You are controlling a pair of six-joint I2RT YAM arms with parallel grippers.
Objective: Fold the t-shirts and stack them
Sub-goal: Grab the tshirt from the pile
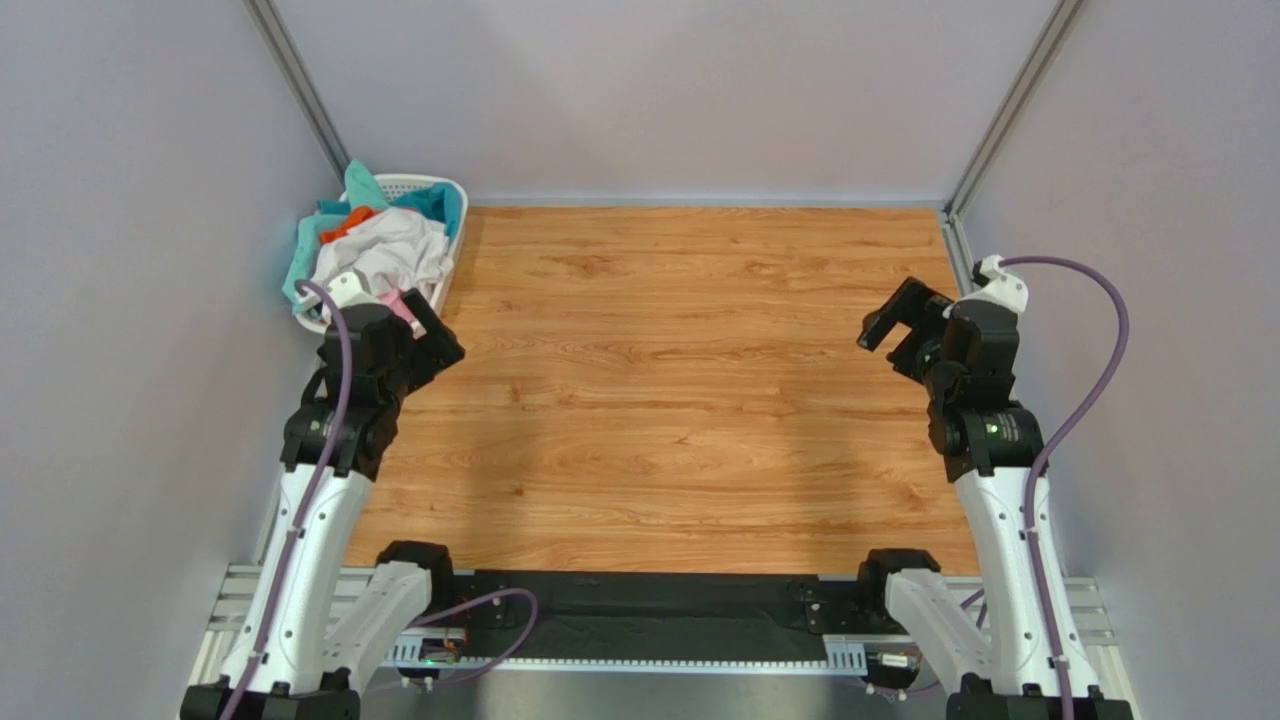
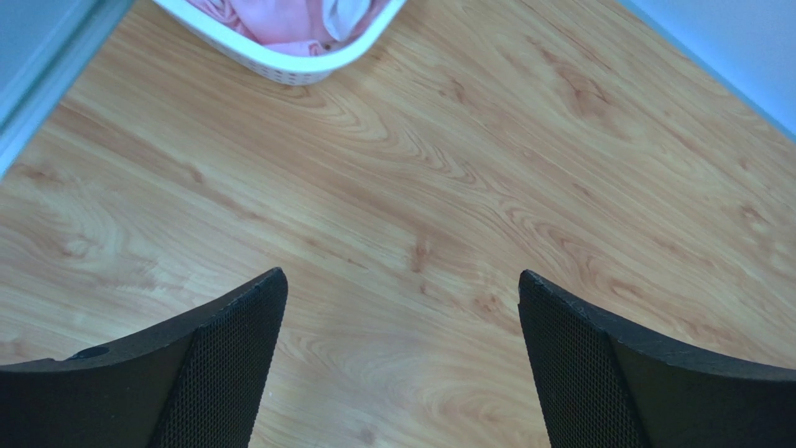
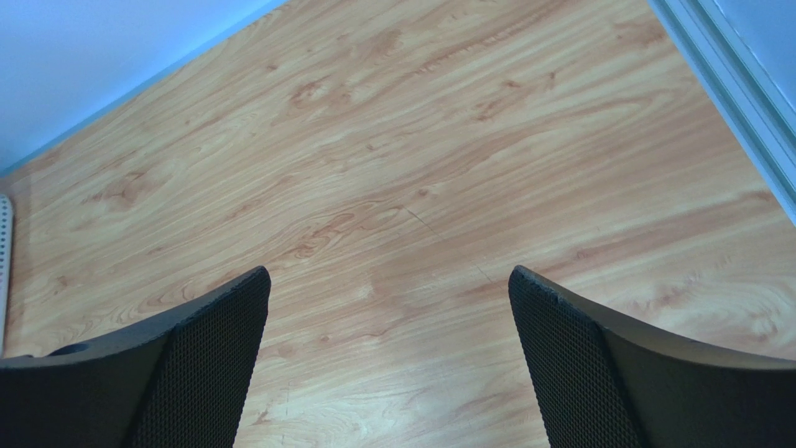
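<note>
T-shirts [image 1: 383, 248], crumpled cloth in white, teal, orange and pink, lie heaped in white lattice plastic basket [image 1: 455, 225] at far-left corner of wood-grain table [image 1: 676, 375]. Left gripper [image 2: 402, 289], just beside basket: jaws apart, empty. Right gripper [image 3: 388, 280], table's right side: likewise.

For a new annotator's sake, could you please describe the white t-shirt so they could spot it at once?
At the wooden table's far left corner stands a white lattice basket. The white t-shirt lies crumpled on top of the pile inside it. It is the only white cloth there, flanked by teal cloth and an orange piece.
</note>
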